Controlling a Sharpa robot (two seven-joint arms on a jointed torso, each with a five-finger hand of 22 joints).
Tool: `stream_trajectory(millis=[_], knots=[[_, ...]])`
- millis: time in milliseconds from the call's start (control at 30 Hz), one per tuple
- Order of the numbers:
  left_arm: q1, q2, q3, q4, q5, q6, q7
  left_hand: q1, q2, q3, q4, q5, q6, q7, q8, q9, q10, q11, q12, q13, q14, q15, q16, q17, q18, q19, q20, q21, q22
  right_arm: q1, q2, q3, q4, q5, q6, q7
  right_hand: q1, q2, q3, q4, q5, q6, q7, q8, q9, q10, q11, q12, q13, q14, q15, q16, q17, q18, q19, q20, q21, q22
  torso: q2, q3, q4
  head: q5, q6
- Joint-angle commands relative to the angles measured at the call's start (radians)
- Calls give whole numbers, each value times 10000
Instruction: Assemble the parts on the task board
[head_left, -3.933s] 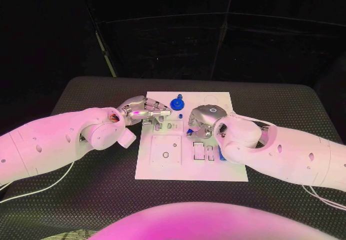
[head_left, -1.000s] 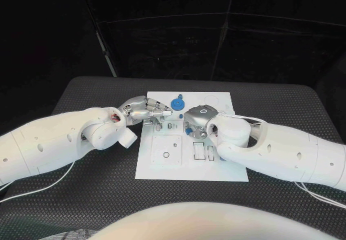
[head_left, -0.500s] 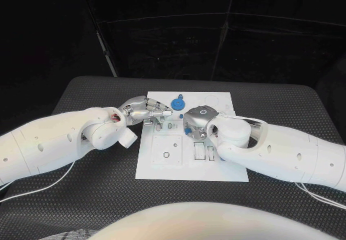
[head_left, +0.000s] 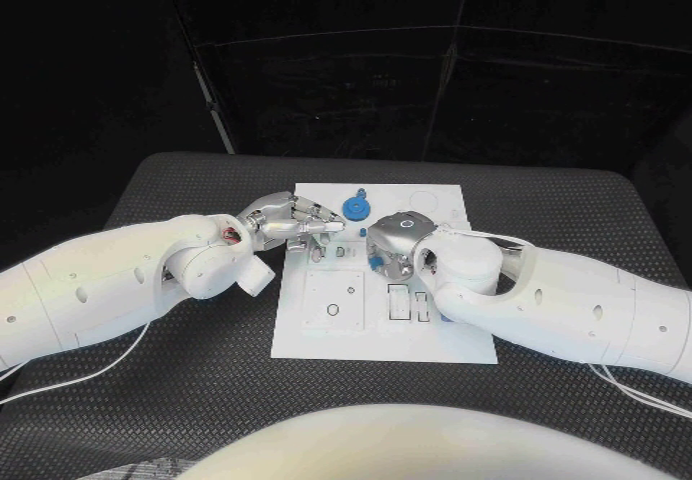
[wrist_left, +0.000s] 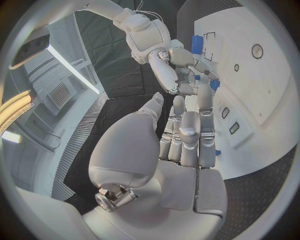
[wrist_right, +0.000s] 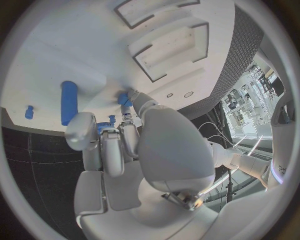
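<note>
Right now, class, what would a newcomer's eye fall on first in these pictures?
Two silver hands meet over the far half of the white task board: the left hand at its left edge, the right hand near its middle. A round blue part lies just beyond them, and the right hand's fingertips touch a small blue part.

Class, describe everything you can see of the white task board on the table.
The task board is a flat white rectangular plate lying on the black textured table, between the two arms. Its surface carries dark-outlined rectangular recesses and small round holes. A round blue part sits near its far edge. The left hand and right hand hover over its far half; contact is unclear.
</note>
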Motion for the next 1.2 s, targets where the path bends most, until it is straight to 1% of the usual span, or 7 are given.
stream_trajectory(millis=[33,200,333,433,767,1033,1200], knots=[[11,0,7,19,56,97,29,85,22,-55,-17,-34,93,2,-31,-19,-78,1,35,-13,-55,12,-29,-10,181,54,0,9,17,-191,-63,-153,-118,385,418,118,-33,374,201,-12,38,323,-191,174,75,83,-102,108,255,964,-112,54,2283,-73,116,-68,87,51,-5,-1,-8,-7,-2],[11,1,7,16,56,97,33,85,22,-55,-17,-34,93,2,-31,-19,-78,1,35,-13,-55,12,-29,-10,181,54,0,9,17,-232,-202,-152,11,415,-66,364,-128,574,417,-25,43,440,-273,261,85,297,-178,307,518,975,-176,78,2331,-97,190,-134,155,177,-4,6,-10,-3,-2],[10,-1,7,7,56,92,42,99,38,-78,-12,-34,95,8,-48,-44,-84,6,40,-19,-59,16,-26,-9,180,52,3,7,19,-268,-406,-150,147,757,-893,950,-350,649,529,56,6,448,-304,289,75,351,-205,344,577,969,-207,62,2300,-99,196,-170,157,178,-15,8,-18,8,-2],[10,0,7,-3,56,88,52,99,38,-78,-12,-34,95,8,-48,-44,-84,6,40,-19,-59,16,-26,-9,180,52,3,7,19,-279,-568,-149,252,1002,-1570,1462,-361,650,534,60,5,445,-304,289,74,347,-206,338,570,970,-208,65,2306,-100,199,-172,160,185,-13,8,-17,-3,-2],[3,8,7,-31,56,48,101,114,50,-82,-15,-34,100,8,-52,-53,-85,5,42,-22,-61,16,-25,-9,180,51,4,6,20,-288,-1041,-142,537,1839,-3292,2860,-378,582,685,-51,173,423,-300,305,67,331,-213,307,551,988,-222,106,2384,-112,229,-195,191,240,-7,4,-10,-46,-2],[-11,-21,6,-34,56,-34,211,166,67,-120,-24,-32,121,8,-73,-97,-135,12,20,-48,-94,21,-63,-52,180,43,8,-2,23,-288,-1416,-137,675,2929,-3900,3567,-380,531,729,-106,217,412,-286,310,64,322,-205,291,537,998,-218,129,2427,-122,256,-197,218,292,-8,4,-9,-39,-2],[-18,-48,6,-44,56,-106,293,188,82,-153,-20,-34,137,14,-88,-130,-185,18,-12,-77,-117,27,-85,-77,180,36,13,-9,25,-282,-1669,-121,712,4526,-4059,3927,-375,498,763,-158,266,410,-278,320,64,324,-199,288,541,1003,-214,140,2448,-128,270,-196,233,320,-3,-5,-16,-39,-2]])
